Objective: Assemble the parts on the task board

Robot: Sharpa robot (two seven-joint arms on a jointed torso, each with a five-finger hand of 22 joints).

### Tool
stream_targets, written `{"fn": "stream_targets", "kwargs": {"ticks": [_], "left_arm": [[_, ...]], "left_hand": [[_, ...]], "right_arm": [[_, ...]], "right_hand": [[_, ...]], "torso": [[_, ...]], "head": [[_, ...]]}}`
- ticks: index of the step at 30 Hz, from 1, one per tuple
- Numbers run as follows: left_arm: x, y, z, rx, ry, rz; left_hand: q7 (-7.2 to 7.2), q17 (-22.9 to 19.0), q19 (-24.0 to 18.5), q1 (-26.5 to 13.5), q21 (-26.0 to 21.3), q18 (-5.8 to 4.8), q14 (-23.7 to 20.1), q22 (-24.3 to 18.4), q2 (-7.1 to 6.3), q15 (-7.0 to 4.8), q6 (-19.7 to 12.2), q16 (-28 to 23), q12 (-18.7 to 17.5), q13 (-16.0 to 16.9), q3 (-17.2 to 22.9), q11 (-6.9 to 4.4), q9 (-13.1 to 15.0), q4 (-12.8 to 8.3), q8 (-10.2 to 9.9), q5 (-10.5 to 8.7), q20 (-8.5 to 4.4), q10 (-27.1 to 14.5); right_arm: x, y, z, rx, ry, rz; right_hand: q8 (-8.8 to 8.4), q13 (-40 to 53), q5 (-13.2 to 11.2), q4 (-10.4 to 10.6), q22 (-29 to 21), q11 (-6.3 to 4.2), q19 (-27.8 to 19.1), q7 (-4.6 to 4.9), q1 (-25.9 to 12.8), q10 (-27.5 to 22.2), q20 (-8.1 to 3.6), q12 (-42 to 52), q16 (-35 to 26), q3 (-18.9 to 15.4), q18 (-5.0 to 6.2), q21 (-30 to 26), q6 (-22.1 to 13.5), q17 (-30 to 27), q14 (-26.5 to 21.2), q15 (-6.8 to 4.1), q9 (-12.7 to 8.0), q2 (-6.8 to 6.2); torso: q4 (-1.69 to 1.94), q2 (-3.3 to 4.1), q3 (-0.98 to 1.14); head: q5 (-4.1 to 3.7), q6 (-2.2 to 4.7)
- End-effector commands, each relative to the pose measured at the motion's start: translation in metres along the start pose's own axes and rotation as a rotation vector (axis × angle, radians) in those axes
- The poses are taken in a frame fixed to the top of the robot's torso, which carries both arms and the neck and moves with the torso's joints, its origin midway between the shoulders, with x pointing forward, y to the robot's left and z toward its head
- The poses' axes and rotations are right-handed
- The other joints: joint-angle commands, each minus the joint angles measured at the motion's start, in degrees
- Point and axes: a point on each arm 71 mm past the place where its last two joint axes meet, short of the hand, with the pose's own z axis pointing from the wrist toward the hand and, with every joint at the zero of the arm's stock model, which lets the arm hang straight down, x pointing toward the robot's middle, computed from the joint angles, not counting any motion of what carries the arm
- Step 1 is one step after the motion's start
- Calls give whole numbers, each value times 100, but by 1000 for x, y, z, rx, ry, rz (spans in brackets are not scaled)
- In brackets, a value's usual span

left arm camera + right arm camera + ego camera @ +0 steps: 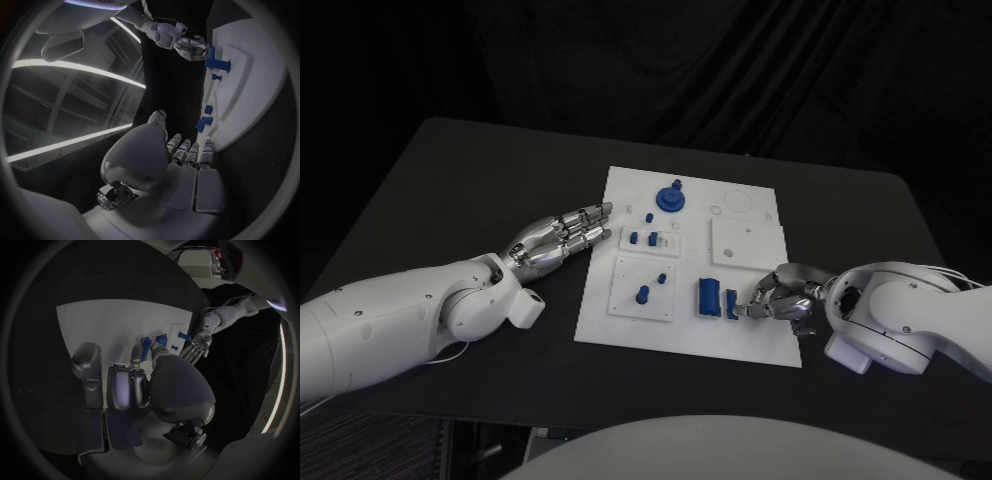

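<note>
From the head view, the white task board [733, 262] lies in the middle of the black table [430, 190]. The left hand [564, 240] is held above the table just beside the board's left edge, its fingers straight and close together, holding nothing. The right hand [780, 296] sits at the board's near right corner, fingers curled in against a small blue part [731, 303]; whether they pinch it, I cannot tell. A bigger blue block [711, 296] stands just beside it. A round blue part [672, 199] sits near the board's far edge.

From the left wrist view, the left hand [181, 160] has its fingers side by side, empty, next to the board [250, 100].

From the right wrist view, the right hand [134, 390] has its fingers bent over the board [100, 325], near a blue part [145, 346].
</note>
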Motion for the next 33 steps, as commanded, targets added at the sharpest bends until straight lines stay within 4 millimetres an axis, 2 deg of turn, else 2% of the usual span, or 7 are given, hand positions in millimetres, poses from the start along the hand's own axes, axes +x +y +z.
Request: {"fn": "stream_targets", "kwargs": {"ticks": [1, 4, 10, 21, 33], "left_arm": [[2, 2, -1, -3, 10, -9], [2, 2, -1, -3, 11, -10], [1, 2, -1, -3, 9, -9], [2, 2, -1, -3, 12, -10], [2, 3, -1, -3, 12, -12]], "left_hand": [[-4, -6, -4, -23, 2, 36, 8, -10, 41, 36, 34, -21, 25, 8, 2, 43, 9, -24, 38, 6, 38, 0], [4, -6, -5, -24, 1, 35, 8, -11, 42, 36, 40, -21, 25, 8, 2, 41, 10, -25, 41, 8, 38, 2], [4, -6, -5, -24, 1, 35, 8, -11, 42, 36, 40, -21, 25, 8, 2, 41, 10, -25, 41, 8, 38, 2], [4, -6, -5, -24, 1, 35, 8, -11, 42, 36, 40, -21, 25, 8, 2, 41, 10, -25, 41, 8, 38, 2], [7, -6, -5, -24, 1, 35, 8, -13, 43, 37, 39, -21, 26, 8, 3, 42, 10, -28, 41, 8, 39, 4]], "right_arm": [[4, 0, 0, -6, 37, -71], [5, -1, 0, -6, 42, -76], [6, -1, 1, -9, 40, -76], [5, 1, 3, -21, 21, -66], [5, 3, 7, -19, 19, -68]], "right_hand": [[236, 1510, 35, 55, 565, -75, 15, -62, 73, 596, -60, -7, 31, -16, 54, -45, -29, 55, 339, -63, 214, -20], [407, 1510, 35, 73, 572, -105, 22, -98, 89, 596, -83, -7, 30, -34, 53, -55, -36, 55, 339, -87, 384, -17], [556, 1510, 37, 74, 571, -136, 19, -136, 112, 596, -104, -7, 18, -40, 57, -88, -8, 31, 335, -111, 533, -1], [603, 1510, 36, 93, 571, -149, 17, -150, 94, 596, -113, -7, 16, -42, 58, -102, 7, 28, 334, -121, 585, 29], [647, 1510, 42, 103, 570, -173, 12, -181, 46, 596, -129, -7, 11, -18, 62, -132, 51, 21, 332, -139, 649, 158]], "torso": [[1, -1, -1], [3, 0, -1], [1, 2, -1], [1, 1, -2], [1, 2, -1]], "head": [[-1, -1], [5, -1], [5, -1], [1, -1], [5, -1]]}}
